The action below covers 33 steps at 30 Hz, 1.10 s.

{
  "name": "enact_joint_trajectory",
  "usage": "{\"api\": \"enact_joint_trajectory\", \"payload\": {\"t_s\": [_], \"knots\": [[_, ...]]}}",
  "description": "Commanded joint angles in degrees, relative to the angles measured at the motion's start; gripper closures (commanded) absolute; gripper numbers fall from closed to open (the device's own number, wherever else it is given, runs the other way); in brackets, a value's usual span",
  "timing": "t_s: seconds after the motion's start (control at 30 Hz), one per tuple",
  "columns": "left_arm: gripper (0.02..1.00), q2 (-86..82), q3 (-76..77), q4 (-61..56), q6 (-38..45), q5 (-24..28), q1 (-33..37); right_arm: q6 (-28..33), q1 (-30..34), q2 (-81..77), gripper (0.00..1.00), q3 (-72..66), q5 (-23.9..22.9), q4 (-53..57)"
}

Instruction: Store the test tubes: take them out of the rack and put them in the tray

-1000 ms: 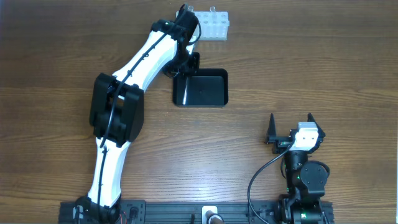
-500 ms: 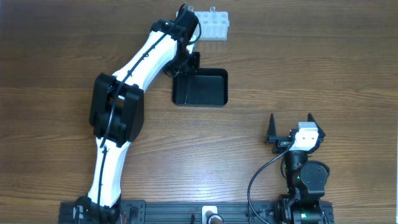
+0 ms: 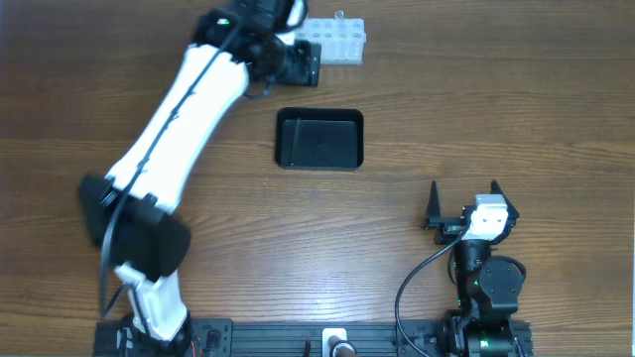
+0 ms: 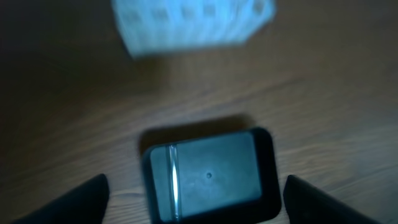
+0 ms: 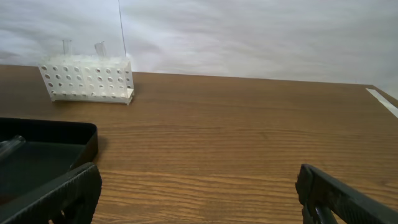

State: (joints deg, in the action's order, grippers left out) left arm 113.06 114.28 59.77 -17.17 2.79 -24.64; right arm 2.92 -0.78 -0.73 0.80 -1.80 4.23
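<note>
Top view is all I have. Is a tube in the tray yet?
Observer: Yes, the left wrist view shows one test tube lying inside the tray, along one wall.
Operator: How many in the rack?
Observer: The right wrist view shows two more tubes standing in the rack.
Operator: Left gripper holding anything?
Observer: No, the left gripper is open and empty.

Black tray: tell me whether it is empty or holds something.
Not empty: one clear test tube lies inside the tray, along one wall.
</note>
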Motion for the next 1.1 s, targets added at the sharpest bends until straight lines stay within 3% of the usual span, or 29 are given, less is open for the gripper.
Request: {"api": "enact_joint_trajectory", "payload": {"t_s": [0.03,0.2,0.7,1.1], "knots": [[0.02,-6.36,0.39,-0.5,-0.04,-7.48,0.15,-0.52,0.42,0.46,0.009,-0.5,0.48,0.02],[0.023,-11.32,-0.52,-1.84,-0.02,-9.99,0.17,-0.52,0.42,0.46,0.009,-0.5,0.48,0.02],[0.023,-7.39,-0.57,-10.1,0.42,-9.99,1.75,-0.52,0.42,0.46,0.009,-0.5,0.48,0.02],[0.02,16.76,24.87,-7.72,3.48,-9.94,1.68,-0.52,0.42,0.46,0.007,-0.5,0.48,0.02]]}}
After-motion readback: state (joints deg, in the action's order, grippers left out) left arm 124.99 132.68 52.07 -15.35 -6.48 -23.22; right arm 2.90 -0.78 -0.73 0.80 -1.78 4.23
